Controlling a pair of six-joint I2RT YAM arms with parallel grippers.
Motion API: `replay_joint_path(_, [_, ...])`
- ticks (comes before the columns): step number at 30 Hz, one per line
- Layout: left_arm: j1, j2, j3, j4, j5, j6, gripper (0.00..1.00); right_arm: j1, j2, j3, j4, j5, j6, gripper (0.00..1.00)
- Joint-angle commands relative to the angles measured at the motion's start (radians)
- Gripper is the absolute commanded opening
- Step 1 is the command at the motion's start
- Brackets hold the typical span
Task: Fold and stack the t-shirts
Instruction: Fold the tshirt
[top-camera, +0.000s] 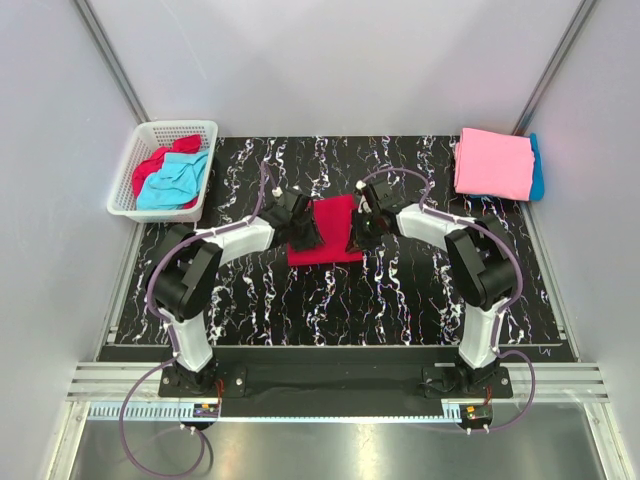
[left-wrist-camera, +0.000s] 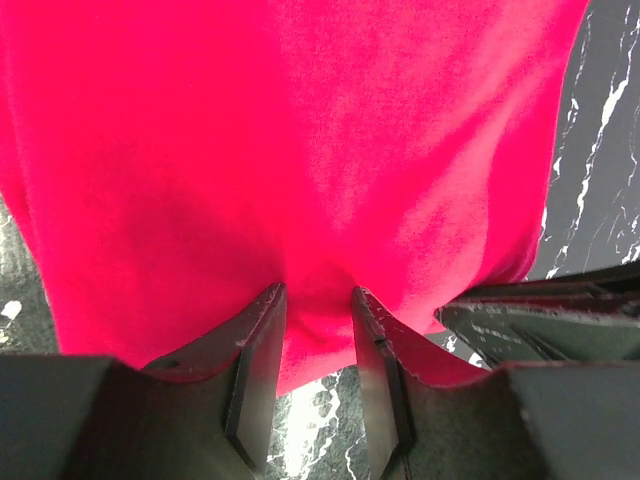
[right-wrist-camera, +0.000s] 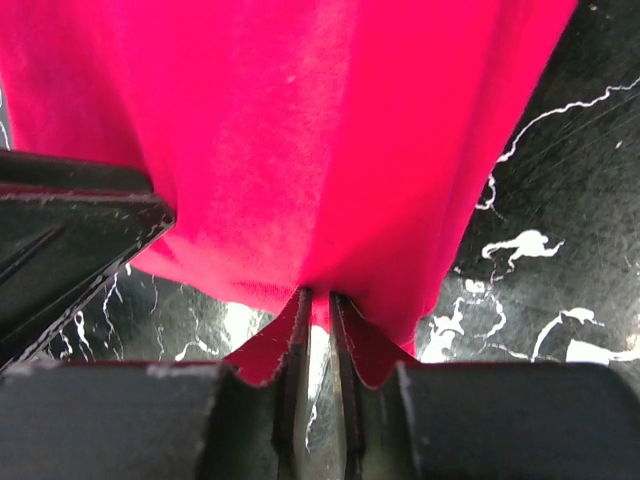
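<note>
A crimson red t-shirt (top-camera: 328, 222) lies partly folded in the middle of the black marbled table. My left gripper (top-camera: 308, 233) is at its left edge, and in the left wrist view the gripper (left-wrist-camera: 318, 300) has a bulge of the red cloth (left-wrist-camera: 300, 130) squeezed between its fingertips. At the shirt's right edge my right gripper (top-camera: 353, 230) holds on. The right wrist view shows this gripper (right-wrist-camera: 319, 298) nearly shut, pinching the hem of the red cloth (right-wrist-camera: 300, 120). A folded pink t-shirt (top-camera: 492, 162) rests on a turquoise blue one (top-camera: 538, 165) at the back right.
A white lattice basket (top-camera: 150, 133) stands at the back left, holding a turquoise t-shirt (top-camera: 172, 185) and a red one (top-camera: 150, 172). Grey walls close in the table on the left, right and back.
</note>
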Motion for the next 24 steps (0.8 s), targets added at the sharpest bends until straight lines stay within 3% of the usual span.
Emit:
replay_joint_path(1, [-0.008, -0.027, -0.018, -0.052, -0.045, 0.011, 0.38, -0.009, 0.02, -0.023, 0.043, 0.038, 0.029, 0.18])
replay_joint_path(12, [-0.041, -0.053, -0.073, -0.247, -0.344, 0.045, 0.39, -0.009, -0.035, -0.166, 0.001, 0.138, 0.105, 0.19])
replay_joint_path(24, [-0.043, -0.028, -0.1, -0.29, -0.442, 0.019, 0.39, -0.009, -0.113, -0.276, -0.055, 0.23, 0.14, 0.17])
